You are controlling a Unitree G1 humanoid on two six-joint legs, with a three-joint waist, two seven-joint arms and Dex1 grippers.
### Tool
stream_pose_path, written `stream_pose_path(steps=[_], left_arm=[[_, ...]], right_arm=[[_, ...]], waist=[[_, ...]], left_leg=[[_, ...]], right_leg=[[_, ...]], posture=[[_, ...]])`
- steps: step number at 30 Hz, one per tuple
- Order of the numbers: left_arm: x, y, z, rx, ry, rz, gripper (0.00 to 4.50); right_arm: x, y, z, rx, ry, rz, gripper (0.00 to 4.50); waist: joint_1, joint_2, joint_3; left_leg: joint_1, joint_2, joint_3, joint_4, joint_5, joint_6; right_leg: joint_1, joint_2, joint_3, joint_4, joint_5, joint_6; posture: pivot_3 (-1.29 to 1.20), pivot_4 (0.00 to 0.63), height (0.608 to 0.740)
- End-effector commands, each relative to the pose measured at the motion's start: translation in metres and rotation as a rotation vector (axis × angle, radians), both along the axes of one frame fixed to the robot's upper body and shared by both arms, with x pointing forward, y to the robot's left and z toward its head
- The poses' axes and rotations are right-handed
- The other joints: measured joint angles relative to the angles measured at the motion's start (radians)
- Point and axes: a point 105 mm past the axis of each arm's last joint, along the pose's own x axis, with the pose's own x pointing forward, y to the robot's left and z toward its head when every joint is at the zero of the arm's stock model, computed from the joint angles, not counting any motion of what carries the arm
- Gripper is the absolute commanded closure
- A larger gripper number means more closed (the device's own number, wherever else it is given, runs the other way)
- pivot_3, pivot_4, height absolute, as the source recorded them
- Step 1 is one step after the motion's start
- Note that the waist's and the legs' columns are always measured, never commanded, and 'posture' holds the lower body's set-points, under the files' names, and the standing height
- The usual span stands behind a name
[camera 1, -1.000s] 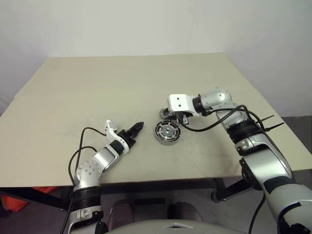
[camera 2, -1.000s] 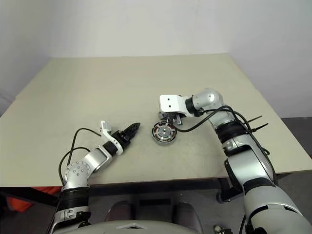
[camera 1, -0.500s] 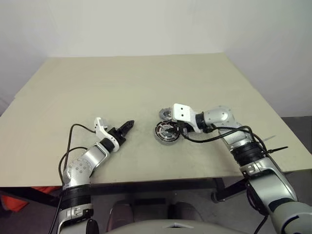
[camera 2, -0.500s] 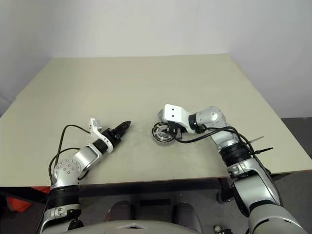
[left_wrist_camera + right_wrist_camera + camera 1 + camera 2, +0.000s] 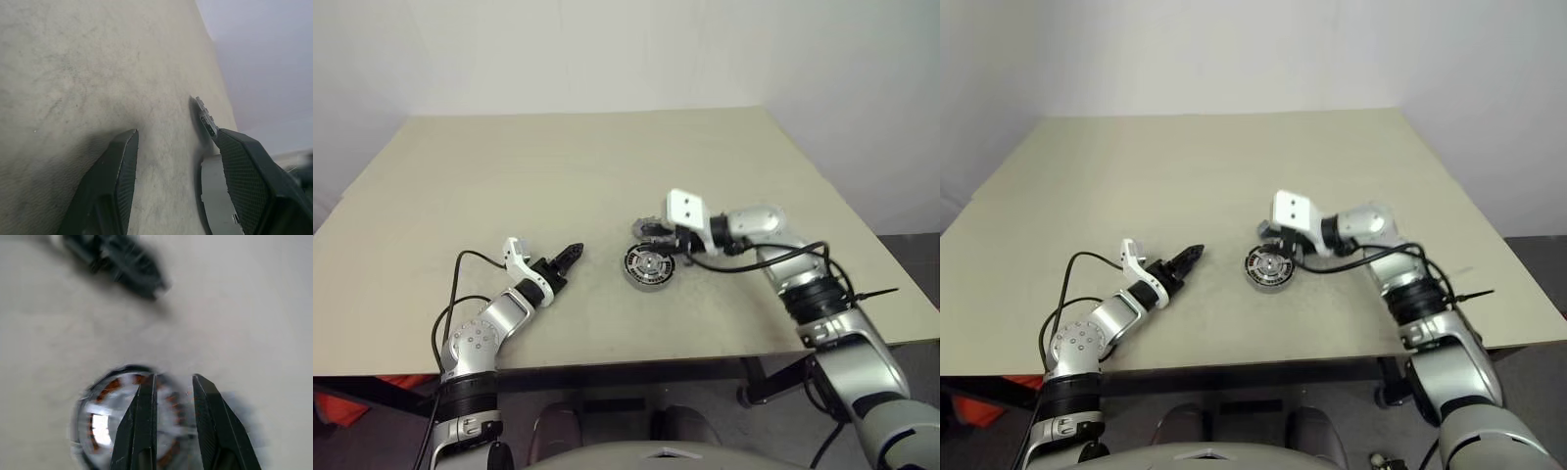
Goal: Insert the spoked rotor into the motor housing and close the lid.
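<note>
The beige table [image 5: 509, 166] carries the motor housing [image 5: 649, 265] near its middle. The right gripper [image 5: 658, 233] hovers just above it, fingers narrowly parted, empty. The left gripper [image 5: 570, 254] rests low, half open, empty.

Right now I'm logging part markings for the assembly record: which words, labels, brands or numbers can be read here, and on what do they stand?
No readable text in any view.
motor housing: no marking can be made out on it; its blurred close-up in the right wrist view shows none either.
table: plain, no label or sign.
</note>
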Motion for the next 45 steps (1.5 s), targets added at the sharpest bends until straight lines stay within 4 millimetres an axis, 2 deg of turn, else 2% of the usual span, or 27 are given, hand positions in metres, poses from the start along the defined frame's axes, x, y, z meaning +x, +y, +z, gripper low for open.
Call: stream_pose_path(steps=[1, 4, 6, 7, 12, 16, 19, 28, 32, 39, 45], left_arm=[[0.003, 0.003, 0.012, 0.071, -0.075, -0.005, 1.77], [0.006, 0.005, 0.016, 0.088, -0.097, -0.002, 1.77], [0.008, 0.006, 0.017, 0.092, -0.101, 0.004, 1.77], [0.008, 0.007, 0.017, 0.093, -0.102, 0.008, 1.77], [0.007, 0.009, 0.016, 0.100, -0.105, 0.024, 1.77], [0.003, 0.009, 0.016, 0.122, -0.111, 0.026, 1.77], [0.001, 0.011, 0.014, 0.125, -0.107, 0.034, 1.77], [-0.003, 0.012, 0.010, 0.130, -0.090, 0.040, 1.77], [-0.002, 0.011, 0.009, 0.130, -0.084, 0.035, 1.77], [-0.003, 0.012, 0.006, 0.130, -0.075, 0.034, 1.77], [-0.003, 0.012, 0.006, 0.132, -0.071, 0.036, 1.77]], right_arm=[[0.016, -0.029, 0.010, -0.202, -0.117, 0.006, 3.26], [0.025, -0.040, 0.010, -0.374, -0.167, 0.067, 3.26], [0.029, -0.044, 0.005, -0.498, -0.213, 0.124, 2.91], [0.030, -0.045, 0.003, -0.550, -0.232, 0.154, 2.71], [0.036, -0.034, -0.004, -0.685, -0.356, 0.282, 1.04], [0.035, -0.022, -0.009, -0.706, -0.386, 0.362, 1.04], [0.026, -0.017, -0.014, -0.701, -0.372, 0.440, 1.04], [0.010, -0.017, -0.022, -0.682, -0.318, 0.533, 1.04], [0.007, -0.014, -0.027, -0.663, -0.319, 0.546, 1.89], [0.006, -0.006, -0.028, -0.633, -0.324, 0.536, 1.89], [0.003, 0.001, -0.041, -0.629, -0.296, 0.548, 1.89]], waist=[[0.000, -0.001, 0.000], [-0.002, -0.001, 0.000], [-0.006, -0.001, 0.000], [-0.007, -0.001, 0.000], [-0.012, -0.001, 0.000], [-0.019, -0.001, 0.000], [-0.021, -0.001, 0.000], [-0.027, -0.001, 0.000], [-0.027, -0.001, 0.000], [-0.027, -0.001, 0.000], [-0.027, -0.001, 0.000]], left_leg=[[0.000, 0.000, 0.000, 0.000, 0.000, 0.000], [-0.001, 0.000, 0.000, 0.000, 0.000, 0.000], [-0.002, 0.000, 0.000, 0.000, 0.000, 0.000], [-0.003, 0.000, 0.001, 0.000, 0.000, 0.001], [-0.010, 0.001, 0.000, 0.001, 0.001, 0.004], [-0.011, 0.001, 0.000, 0.003, 0.000, 0.005], [-0.011, 0.001, 0.000, 0.003, 0.000, 0.005], [-0.012, 0.001, 0.000, 0.004, 0.000, 0.006], [-0.012, 0.001, 0.000, 0.004, 0.001, 0.006], [-0.012, 0.001, 0.000, 0.004, 0.001, 0.006], [-0.012, 0.001, 0.000, 0.004, 0.001, 0.006]], right_leg=[[0.000, 0.000, 0.000, 0.000, 0.000, 0.000], [-0.001, 0.000, 0.000, 0.000, 0.000, 0.000], [-0.003, 0.000, 0.000, 0.000, 0.000, 0.000], [-0.005, 0.000, 0.000, 0.001, 0.000, 0.000], [-0.010, 0.000, -0.001, 0.001, 0.000, -0.001], [-0.011, 0.000, -0.001, 0.001, 0.000, -0.001], [-0.011, 0.000, -0.001, 0.001, 0.000, -0.001], [-0.010, 0.000, -0.001, 0.002, 0.000, -0.001], [-0.010, 0.000, -0.001, 0.003, 0.000, -0.001], [-0.010, 0.000, -0.001, 0.003, 0.001, -0.001], [-0.010, 0.000, -0.001, 0.003, 0.001, -0.001]], posture=[[0.00, 0.000, 0.740], [0.00, 0.000, 0.740], [0.00, 0.000, 0.740], [0.00, 0.000, 0.740], [0.00, 0.000, 0.740], [0.00, 0.000, 0.740], [0.00, 0.000, 0.740], [0.00, 0.000, 0.740], [0.00, 0.000, 0.740], [0.00, 0.000, 0.740], [0.00, 0.000, 0.740]])
